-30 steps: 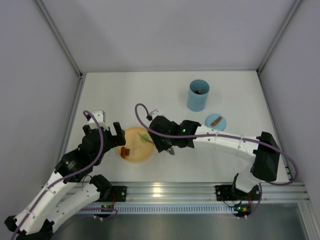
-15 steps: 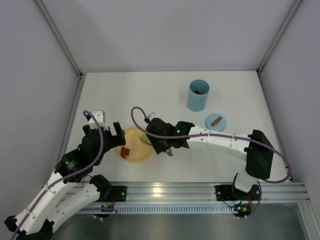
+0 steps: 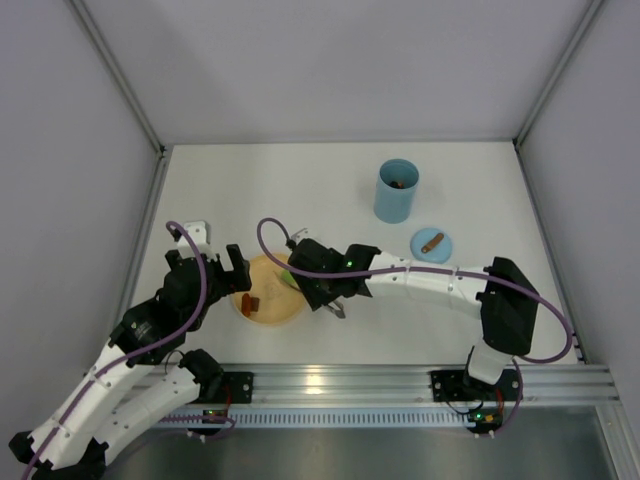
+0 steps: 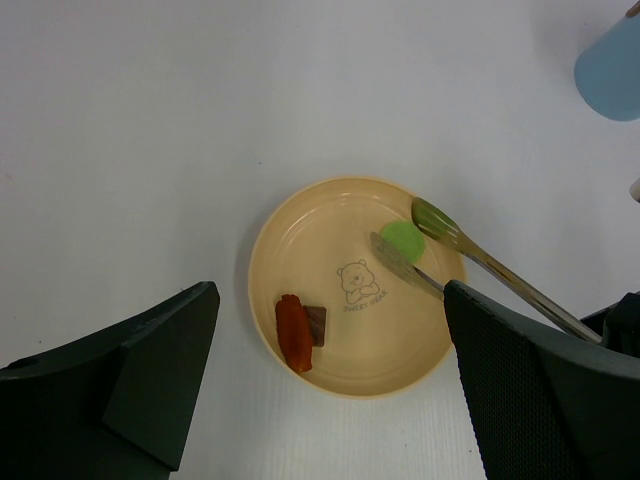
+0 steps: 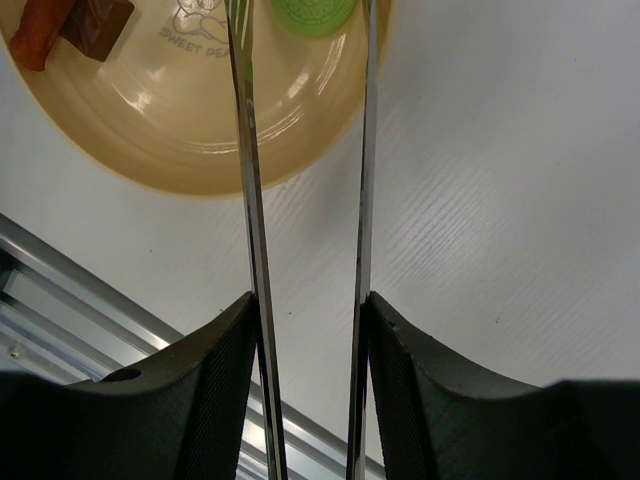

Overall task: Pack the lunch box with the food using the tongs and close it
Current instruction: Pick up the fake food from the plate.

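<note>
Bright, even light all around my right pincer [image 5: 310, 320]. The tongs [image 5: 248, 200] in it shine. My fingers [image 5: 200, 400] look dark, a bit blurry.

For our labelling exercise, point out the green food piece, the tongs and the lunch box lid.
green food piece [image 4: 403, 237], left wrist view, its centre
tongs [image 4: 437, 222], left wrist view, upper arm's tip
lunch box lid [image 3: 431, 243], top external view, its brown handle

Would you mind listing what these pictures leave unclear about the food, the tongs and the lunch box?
Inside the lunch box: only a brown speck in the top view, too small to identify; the left wrist view crops the box.
The tongs, tips: cropped by the right wrist view's top edge; the left wrist view shows them flanking the green piece, contact unclear.
Their joined end: cut off by the right wrist view's bottom edge.
</note>
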